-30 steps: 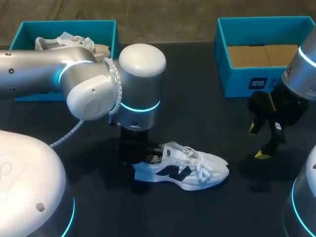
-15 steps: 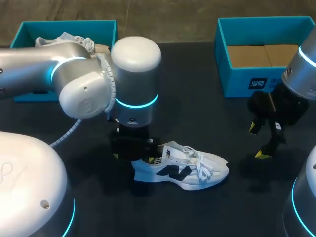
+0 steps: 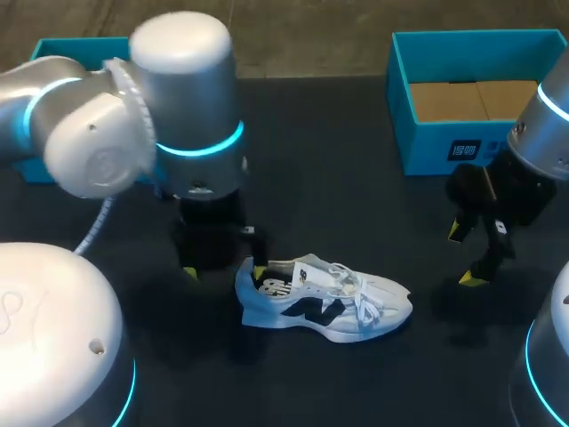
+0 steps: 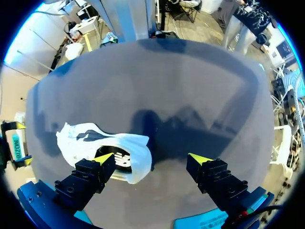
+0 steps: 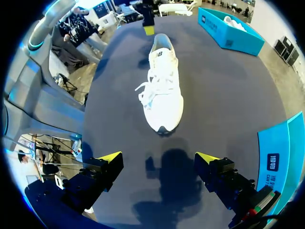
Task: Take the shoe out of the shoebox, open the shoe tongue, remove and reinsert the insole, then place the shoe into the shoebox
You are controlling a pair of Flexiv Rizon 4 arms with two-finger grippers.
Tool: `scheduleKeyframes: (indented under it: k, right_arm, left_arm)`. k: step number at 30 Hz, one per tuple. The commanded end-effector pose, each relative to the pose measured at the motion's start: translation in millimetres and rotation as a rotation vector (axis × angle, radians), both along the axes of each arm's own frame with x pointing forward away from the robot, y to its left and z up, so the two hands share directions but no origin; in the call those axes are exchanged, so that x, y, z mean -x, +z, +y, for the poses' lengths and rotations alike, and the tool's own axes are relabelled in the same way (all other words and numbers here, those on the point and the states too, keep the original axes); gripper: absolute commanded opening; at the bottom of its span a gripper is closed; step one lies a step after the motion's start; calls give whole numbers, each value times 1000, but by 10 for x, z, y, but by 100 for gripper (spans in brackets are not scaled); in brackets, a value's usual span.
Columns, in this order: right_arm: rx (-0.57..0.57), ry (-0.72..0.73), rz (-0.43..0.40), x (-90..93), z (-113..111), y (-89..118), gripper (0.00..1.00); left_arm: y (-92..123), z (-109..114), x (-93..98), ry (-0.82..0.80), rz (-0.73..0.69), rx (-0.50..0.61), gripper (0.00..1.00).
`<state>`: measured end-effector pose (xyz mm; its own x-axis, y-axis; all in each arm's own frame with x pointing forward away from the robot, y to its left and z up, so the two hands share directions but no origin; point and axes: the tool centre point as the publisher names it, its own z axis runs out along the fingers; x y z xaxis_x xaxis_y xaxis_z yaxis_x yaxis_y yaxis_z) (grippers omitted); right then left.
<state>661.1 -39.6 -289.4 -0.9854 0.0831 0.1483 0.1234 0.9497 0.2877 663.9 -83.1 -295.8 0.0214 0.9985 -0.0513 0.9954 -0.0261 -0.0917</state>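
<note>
While upright, shoe [image 3: 324, 302] heel-first beside left tool [image 3: 223, 270].

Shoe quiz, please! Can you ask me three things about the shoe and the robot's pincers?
1. True or false: the shoe is held up in the air.
2. Which is nearer the shoe's heel? A: left pincer. B: right pincer.
3. Fill in: both pincers are ____.
Key: 1 false, it lies on the table. 2 A. 3 open.
</note>
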Motion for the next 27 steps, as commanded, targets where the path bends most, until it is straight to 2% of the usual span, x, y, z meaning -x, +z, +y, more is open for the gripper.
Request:
scheduleKeyframes:
  k: [1,8,15,20,21,27]
  right_arm:
    - [2,0,0,1,3,-8,100]
    - [2,0,0,1,3,-8,100]
    - [2,0,0,1,3,-8,100]
    - [2,0,0,1,3,-8,100]
    - [2,0,0,1,3,-8,100]
    - [2,0,0,1,3,-8,100]
  left_arm:
    - [292,377,77,41,14,102,100]
    - [484,645,52,164,166,185,100]
    - [575,919,100,313,281,304,100]
    - [559,1024,75,488,416,321,100]
    - [540,1064,70,586,423,307,100]
    - [540,1064,70,586,423,307,100]
